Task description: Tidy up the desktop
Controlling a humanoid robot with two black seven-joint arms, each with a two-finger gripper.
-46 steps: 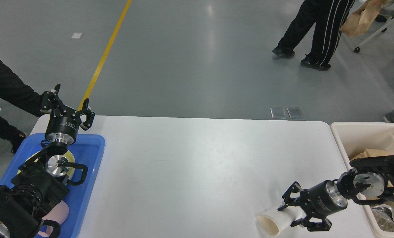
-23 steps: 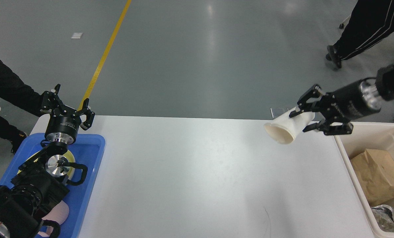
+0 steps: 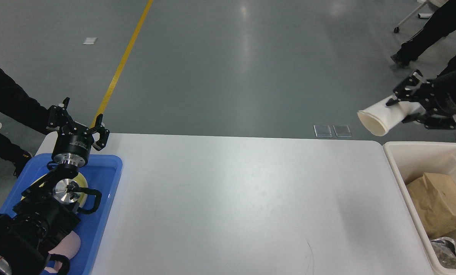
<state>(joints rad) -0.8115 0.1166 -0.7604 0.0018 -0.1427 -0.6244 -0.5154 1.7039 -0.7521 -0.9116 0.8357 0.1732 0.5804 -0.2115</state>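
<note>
A: Where is the right gripper (image 3: 405,108)?

B: Raised at the far right, above the floor beyond the large white rectangular desktop (image 3: 228,198). Its 2 fingers clamp a white paper cup (image 3: 382,116) near the base, and the cup lies tilted on its side with its open mouth facing left.

A: And the desktop itself?

B: It fills the middle of the view, from the blue plastic tray (image 3: 101,179) at its left end to the cream rectangular bin (image 3: 394,156) just beside its right edge. The bin holds a crumpled brown paper bag (image 3: 434,202).

A: The left gripper (image 3: 79,118)?

B: It points level, away toward the far side, over the tray's far edge, fingers spread wide and holding nothing. A yellow round dish (image 3: 80,181) in the tray shows partly behind the arm.
</note>
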